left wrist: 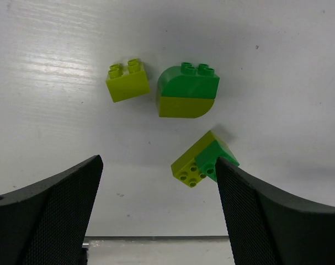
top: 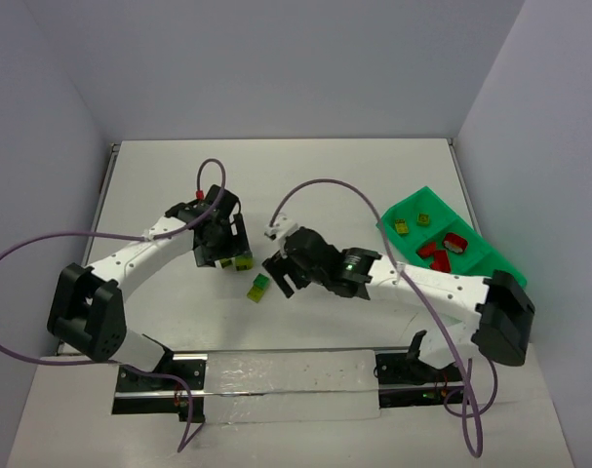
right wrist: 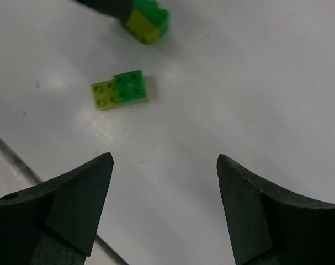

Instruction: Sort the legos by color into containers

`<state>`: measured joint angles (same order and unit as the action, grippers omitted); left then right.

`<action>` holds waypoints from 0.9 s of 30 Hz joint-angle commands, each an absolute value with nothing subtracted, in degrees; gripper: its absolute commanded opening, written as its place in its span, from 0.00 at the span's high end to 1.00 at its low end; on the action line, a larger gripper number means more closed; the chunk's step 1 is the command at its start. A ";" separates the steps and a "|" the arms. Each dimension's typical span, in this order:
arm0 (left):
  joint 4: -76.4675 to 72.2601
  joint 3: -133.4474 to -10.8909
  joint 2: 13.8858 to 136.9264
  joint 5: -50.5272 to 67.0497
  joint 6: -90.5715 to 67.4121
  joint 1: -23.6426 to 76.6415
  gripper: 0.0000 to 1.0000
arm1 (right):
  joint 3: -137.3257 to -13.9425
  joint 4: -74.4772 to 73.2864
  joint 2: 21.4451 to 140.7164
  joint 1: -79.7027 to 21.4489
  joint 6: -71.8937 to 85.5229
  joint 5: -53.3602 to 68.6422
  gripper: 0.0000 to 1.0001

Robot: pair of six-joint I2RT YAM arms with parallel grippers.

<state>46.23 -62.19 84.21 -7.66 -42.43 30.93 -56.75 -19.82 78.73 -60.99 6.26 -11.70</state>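
Legos point(left wrist: 187, 98) ungripped; left fingers point(left wrist: 51, 215), right fingers point(right wrist: 62, 210) wide open.

Bright, even light.
Glare streaks the table point(left wrist: 51, 66) at ten o'clock in the left wrist view; bricks point(left wrist: 186, 91) cast faint shadows; right wrist fingers point(right wrist: 57, 210) look sharp.

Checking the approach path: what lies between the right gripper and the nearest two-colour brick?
Only bare table, from right gripper to brick, per the right wrist view.

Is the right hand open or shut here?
Open: the right hand shows its fingers wide apart, only table between them.
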 commanded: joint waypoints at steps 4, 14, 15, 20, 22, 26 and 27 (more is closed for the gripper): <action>51.20 -69.78 78.23 -11.35 -43.12 27.23 0.09 | -62.58 -11.30 87.94 -61.97 -1.84 -2.29 0.18; 52.38 -70.62 75.02 -13.60 -44.28 25.47 0.09 | -68.51 -9.65 101.08 -61.61 1.75 -4.13 0.22; 52.38 -70.49 74.88 -13.79 -44.21 25.40 0.09 | -68.90 -10.10 101.86 -61.61 2.04 -4.13 0.22; 51.99 -69.92 74.31 -13.76 -43.90 25.09 0.09 | -67.99 -9.85 103.27 -61.09 4.74 -5.27 0.24; 51.87 -69.80 74.36 -13.64 -43.78 25.05 0.09 | -67.15 -9.29 103.36 -60.47 6.01 -5.20 0.27; 51.66 -69.61 74.33 -13.45 -43.59 25.05 0.09 | -65.53 -7.89 103.01 -59.29 7.73 -4.42 0.37; 51.59 -69.61 74.28 -13.46 -43.57 25.05 0.09 | -65.39 -7.81 103.04 -59.11 8.02 -4.20 0.39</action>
